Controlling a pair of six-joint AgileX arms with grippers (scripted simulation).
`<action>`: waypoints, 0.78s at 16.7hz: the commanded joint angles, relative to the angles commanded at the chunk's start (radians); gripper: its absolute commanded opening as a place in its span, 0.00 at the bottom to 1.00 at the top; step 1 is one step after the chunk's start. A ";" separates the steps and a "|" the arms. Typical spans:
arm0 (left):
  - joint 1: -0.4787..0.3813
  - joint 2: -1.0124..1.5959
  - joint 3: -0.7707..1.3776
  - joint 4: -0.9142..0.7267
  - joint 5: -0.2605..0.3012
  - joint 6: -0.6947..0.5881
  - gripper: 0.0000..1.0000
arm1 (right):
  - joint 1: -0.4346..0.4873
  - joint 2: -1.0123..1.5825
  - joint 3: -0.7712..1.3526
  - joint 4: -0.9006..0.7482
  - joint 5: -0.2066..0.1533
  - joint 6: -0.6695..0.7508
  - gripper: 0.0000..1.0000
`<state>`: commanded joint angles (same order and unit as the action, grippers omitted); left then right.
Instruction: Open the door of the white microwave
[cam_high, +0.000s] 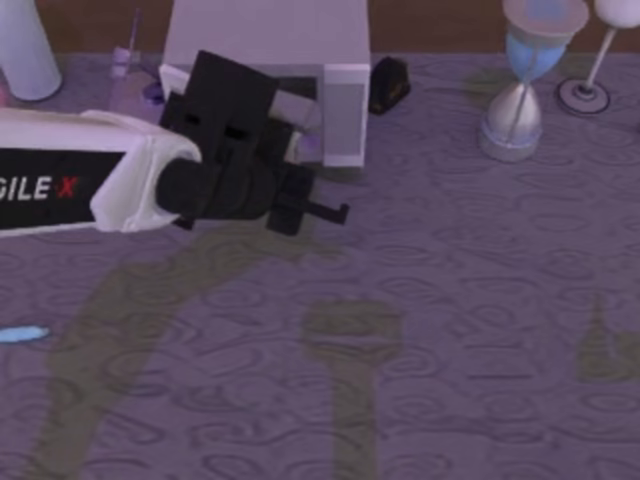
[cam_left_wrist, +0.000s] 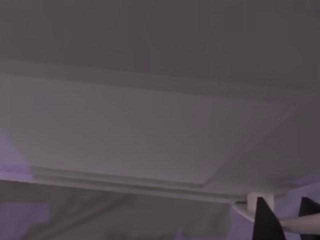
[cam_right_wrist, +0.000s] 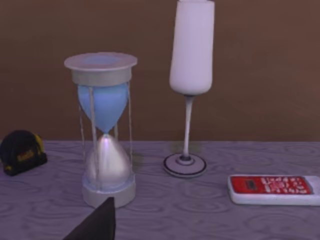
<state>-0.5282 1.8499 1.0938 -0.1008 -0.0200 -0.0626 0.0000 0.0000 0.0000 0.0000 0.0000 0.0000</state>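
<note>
On the purple patterned table (cam_high: 480, 300), the white microwave (cam_high: 265, 40) faces the left hand (cam_high: 310, 205), fingers apart

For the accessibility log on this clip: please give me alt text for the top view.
The left arm's gripper reaches in front of the white microwave at the table's far edge, hiding most of its door. An hourglass and a stemmed glass stand to the right on the purple table.

White arm (cam_high: 90, 175), black end effector (cam_high: 300, 205)

Door (cam_left_wrist: 150, 130) close, gripper (cam_left_wrist: 285, 222) perhaps touching.
</note>
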 joint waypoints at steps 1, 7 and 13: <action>0.000 0.000 0.000 0.000 0.000 0.000 0.00 | 0.000 0.000 0.000 0.000 0.000 0.000 1.00; -0.007 0.001 0.001 -0.001 0.010 -0.003 0.00 | 0.000 0.000 0.000 0.000 0.000 0.000 1.00; 0.021 -0.027 -0.033 0.008 0.049 0.055 0.00 | 0.000 0.000 0.000 0.000 0.000 0.000 1.00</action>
<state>-0.5074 1.8225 1.0608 -0.0926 0.0294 -0.0072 0.0000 0.0000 0.0000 0.0000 0.0000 0.0000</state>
